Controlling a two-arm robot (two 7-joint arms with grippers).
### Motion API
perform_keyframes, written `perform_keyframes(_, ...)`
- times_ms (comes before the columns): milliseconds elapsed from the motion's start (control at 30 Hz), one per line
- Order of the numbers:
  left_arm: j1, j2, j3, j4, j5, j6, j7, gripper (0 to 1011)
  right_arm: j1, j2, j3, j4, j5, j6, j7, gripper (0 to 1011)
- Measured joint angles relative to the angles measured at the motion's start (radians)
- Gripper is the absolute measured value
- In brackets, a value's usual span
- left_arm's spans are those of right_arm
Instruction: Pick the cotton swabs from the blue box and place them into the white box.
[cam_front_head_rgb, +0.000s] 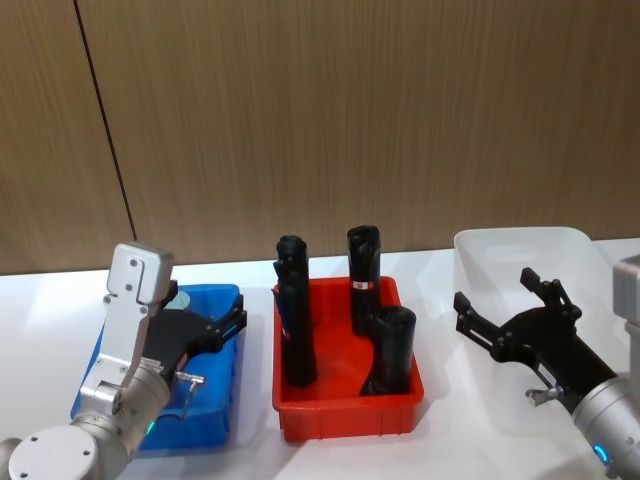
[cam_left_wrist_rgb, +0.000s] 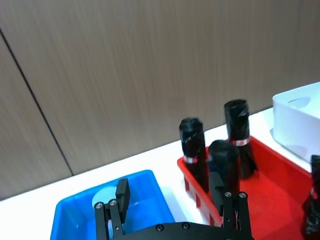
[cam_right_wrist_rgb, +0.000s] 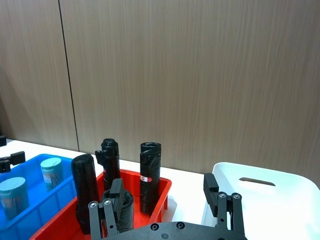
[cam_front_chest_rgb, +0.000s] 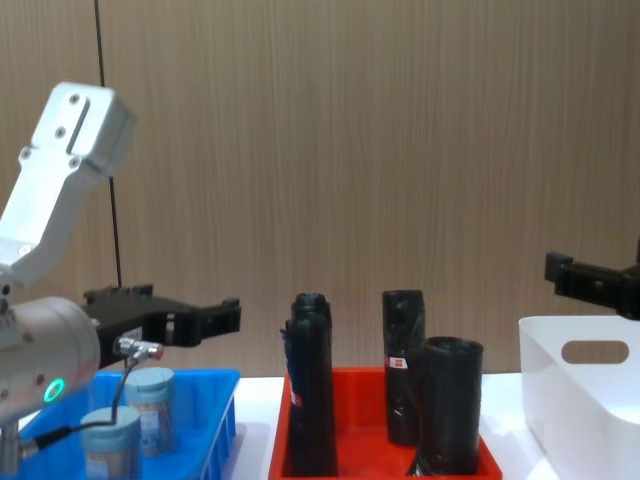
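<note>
At lower left, the left gripper (cam_front_head_rgb: 208, 312) is hovering, jaws released, over the blue box (cam_front_head_rgb: 222, 392) of cotton swabs (cam_front_chest_rgb: 152, 400), labels illegible; the right gripper (cam_front_head_rgb: 495, 290) is gaping over the white box (cam_front_head_rgb: 512, 244).

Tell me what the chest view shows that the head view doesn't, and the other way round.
Chest view: the sides of two cotton swab jars standing upright in the blue box, and the oval handle cut-out in the white box. Head view: the white box's inside, no jars visible, and the right hand over it, both fingers spread. Both: the red tray of black rolls and the open left hand above the blue box.
</note>
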Motion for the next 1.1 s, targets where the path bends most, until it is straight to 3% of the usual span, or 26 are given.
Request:
perform_keyframes(633, -0.032, -0.024, -0.033, 0.085, -0.095, 0.135, 0.074, 1004, 0.0, 0.0, 0.0, 0.0, 0.0, 0.0, 0.0, 1002)
perform_keyframes(1100, -0.048, -0.035, -0.06, 0.131, -0.168, 0.197, 0.133, 1004, 0.0, 0.0, 0.0, 0.0, 0.0, 0.0, 0.0, 1002)
